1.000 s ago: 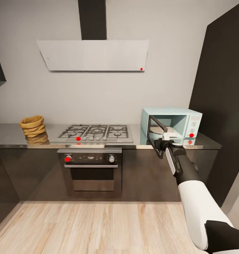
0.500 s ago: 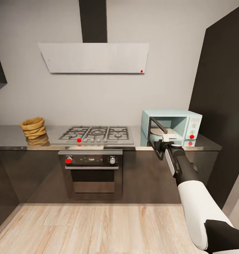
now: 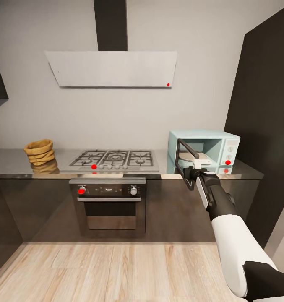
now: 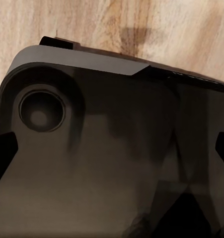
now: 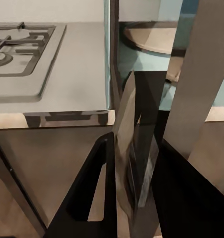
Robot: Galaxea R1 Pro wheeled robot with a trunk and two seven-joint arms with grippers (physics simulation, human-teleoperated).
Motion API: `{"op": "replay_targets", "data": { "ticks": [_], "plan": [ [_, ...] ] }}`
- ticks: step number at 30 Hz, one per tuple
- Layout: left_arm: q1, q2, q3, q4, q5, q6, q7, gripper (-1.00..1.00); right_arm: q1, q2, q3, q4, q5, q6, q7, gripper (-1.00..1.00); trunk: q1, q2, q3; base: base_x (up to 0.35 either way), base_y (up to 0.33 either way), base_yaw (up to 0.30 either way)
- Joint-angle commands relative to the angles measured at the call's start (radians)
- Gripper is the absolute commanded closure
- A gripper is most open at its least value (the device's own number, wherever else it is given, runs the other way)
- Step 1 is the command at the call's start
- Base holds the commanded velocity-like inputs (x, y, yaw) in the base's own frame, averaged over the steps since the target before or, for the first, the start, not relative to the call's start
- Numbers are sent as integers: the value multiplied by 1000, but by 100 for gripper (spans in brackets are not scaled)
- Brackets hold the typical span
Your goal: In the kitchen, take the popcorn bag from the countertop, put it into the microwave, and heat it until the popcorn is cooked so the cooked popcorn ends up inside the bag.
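Observation:
The tan popcorn bag (image 3: 39,152) stands upright at the left of the steel countertop (image 3: 16,162), far from both arms. At the right of the countertop sits the pale blue microwave (image 3: 211,147), its dark glass door (image 3: 186,161) swung open toward me. My right gripper (image 3: 191,172) is shut on the door's free edge. In the right wrist view the fingers (image 5: 94,193) clasp the door edge (image 5: 136,163), with the microwave's turntable (image 5: 151,39) beyond. My left gripper (image 4: 112,148) is open over my own dark base.
A gas hob (image 3: 114,159) lies between bag and microwave, a built-in oven (image 3: 111,203) below it, a white hood (image 3: 112,68) above. A tall dark cabinet (image 3: 267,126) stands right of the microwave. Wooden floor (image 3: 116,272) stretches in front of the counter.
The whole head picture shifted slightly down and right in the first half second, so the camera moved. The right gripper stays on the open door; the bag has not moved.

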Motion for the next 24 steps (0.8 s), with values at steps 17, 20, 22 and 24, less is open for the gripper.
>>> {"op": "replay_targets", "data": {
  "ticks": [17,20,22,24],
  "plan": [
    [0,0,4,-1,6,2,-4,-100,-1,0,-1,-43,-11,6,7,-100,-2,-1,-1,0,0,0],
    [0,0,4,-1,6,2,-4,-100,-1,-2,-1,-44,-11,11,11,-100,-2,-1,-1,0,0,0],
    [0,0,4,-2,6,2,-4,-100,-1,-2,-1,-48,-12,15,18,-100,-2,-1,-1,0,0,0],
    [0,0,4,-2,6,2,-4,-100,-1,-3,-2,-53,-12,30,44,-100,-2,-1,-1,0,0,0]
  ]
}}
